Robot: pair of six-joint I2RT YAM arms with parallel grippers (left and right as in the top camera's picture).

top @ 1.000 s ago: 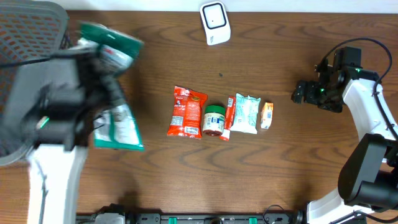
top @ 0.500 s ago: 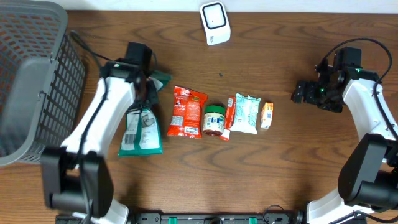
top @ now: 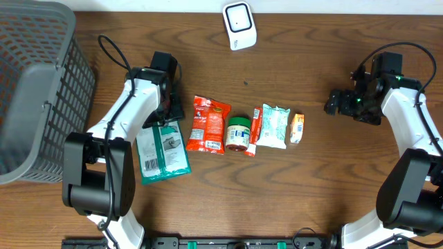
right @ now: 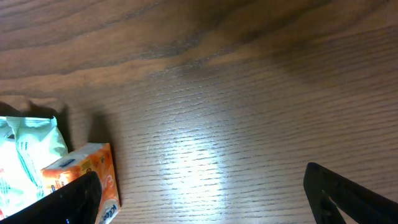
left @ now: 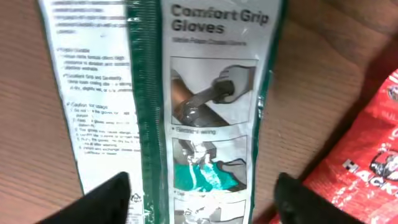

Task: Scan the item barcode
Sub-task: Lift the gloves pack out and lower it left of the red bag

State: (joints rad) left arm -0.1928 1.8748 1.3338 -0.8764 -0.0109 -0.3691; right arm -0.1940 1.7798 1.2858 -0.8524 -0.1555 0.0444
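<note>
Since a second ago the glove pack (top: 163,152) has come down from mid-air.

Overhead: it lies flat on the table (top: 297,200), just left of the red pouch (top: 208,124). The left gripper (top: 169,111) is over its middle, well apart from the scanner (top: 239,26).

Left wrist: the jaws stand wide and the pack lies below them, ungripped.

Right wrist: the right gripper (right: 202,196) is wide open and empty, near the orange box (right: 87,177).

Step in hand: probably release. Next move: lift the left gripper clear, then take an item to the scanner, barcode facing it.

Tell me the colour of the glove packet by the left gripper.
Green and white packet with black print; clearest in the left wrist view.
</note>
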